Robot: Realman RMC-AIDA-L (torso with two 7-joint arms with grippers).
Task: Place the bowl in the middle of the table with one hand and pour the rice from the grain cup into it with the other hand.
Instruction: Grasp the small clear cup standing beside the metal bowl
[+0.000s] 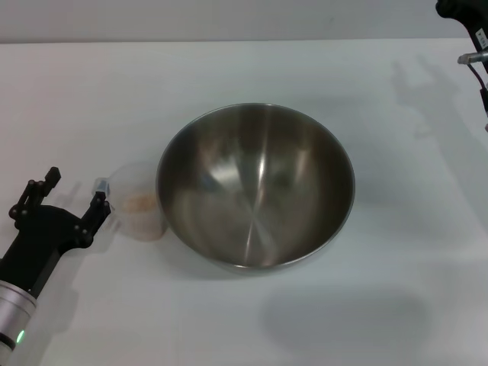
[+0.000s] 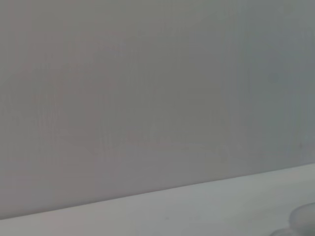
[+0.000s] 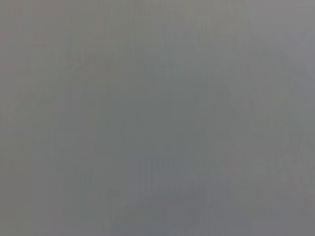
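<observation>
Your wide shiny steel bowl (image 1: 255, 187) sits mid-desk (image 1: 320, 69), ready for pouring; the small clear plastic cup (image 1: 137, 202) of pale rice (image 1: 142, 201) touches its left side, your left tool (image 1: 75, 197) spread apart just beside it; right tool (image 1: 467, 23) parked far-right, state unclear

Lab bench — bare white table (image 1: 244, 69)

— Where do we find the bowl (image 1: 255, 187)?
— On the table (image 1: 252, 320), near its middle.
— And the grain cup (image 1: 137, 200)?
— Just left of it, touching its rim, rice (image 1: 142, 202) inside. Our left gripper (image 1: 75, 193) sits left of the cup.
</observation>
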